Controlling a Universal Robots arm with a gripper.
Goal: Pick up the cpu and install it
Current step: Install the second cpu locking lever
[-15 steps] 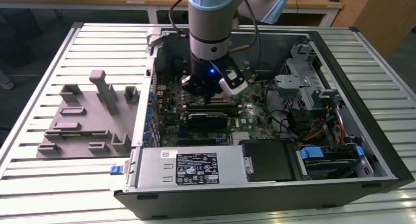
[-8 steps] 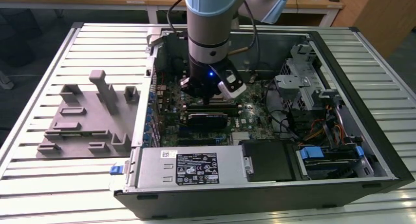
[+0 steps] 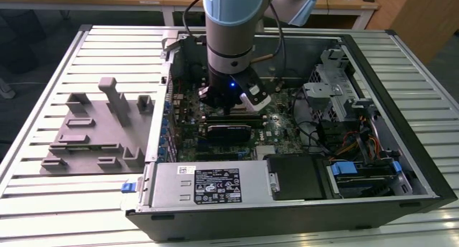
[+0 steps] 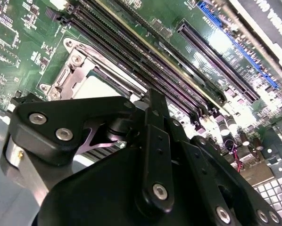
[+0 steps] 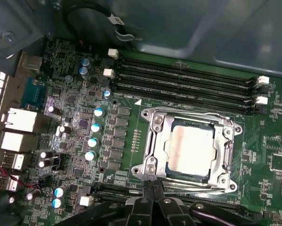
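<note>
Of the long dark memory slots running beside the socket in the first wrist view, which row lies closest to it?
The row right beside the metal frame of the socket, which holds the cpu. The other two rows of that bank lie farther off, toward the case wall.

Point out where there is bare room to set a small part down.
Free: the slatted table in front of the grey tray, and behind it beside the computer case. Crowded: the motherboard around the cpu, under the gripper.

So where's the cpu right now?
In both wrist views the cpu sits inside the metal-framed socket on the motherboard, beside the memory slots.
</note>
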